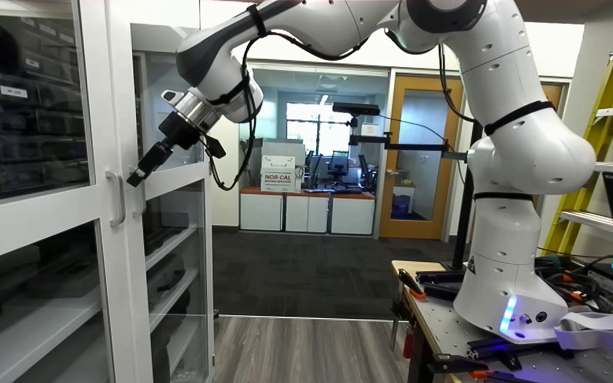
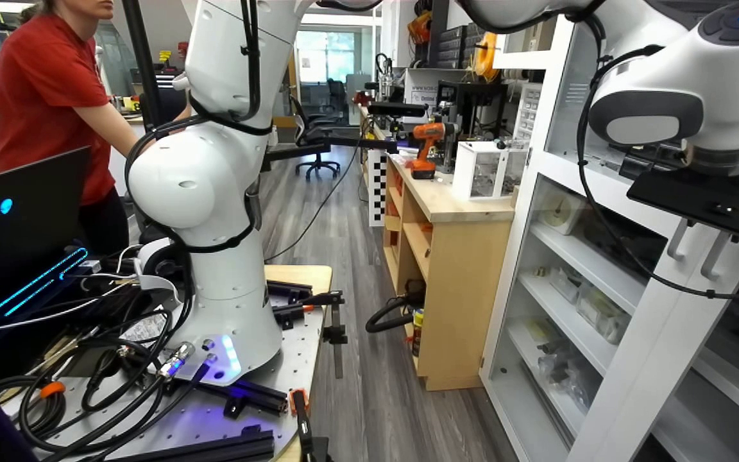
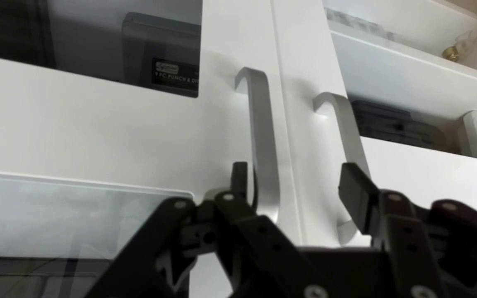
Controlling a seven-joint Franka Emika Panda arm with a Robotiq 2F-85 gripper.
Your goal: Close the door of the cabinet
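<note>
A white cabinet has two glass-panelled doors, a near door (image 1: 35,215) and a far door (image 1: 176,174) in an exterior view. Their frames meet at a thin seam in the wrist view and look flush. Two grey handles (image 3: 263,140) (image 3: 348,128) stand side by side along the seam. My gripper (image 1: 137,178) is in front of the handles. In the wrist view my gripper (image 3: 294,194) is open and empty. One finger is just left of the left handle; the other overlaps the right handle. Contact cannot be told. In an exterior view (image 2: 709,199) the wrist mount hides the fingers.
The robot base stands on a metal-topped table (image 1: 445,330) with clamps and cables. A wooden workbench (image 2: 466,289) adjoins the cabinet and bears an orange drill (image 2: 426,151). A person in red (image 2: 49,90) stands behind the robot. A loose cable (image 2: 652,276) hangs from the arm before the cabinet.
</note>
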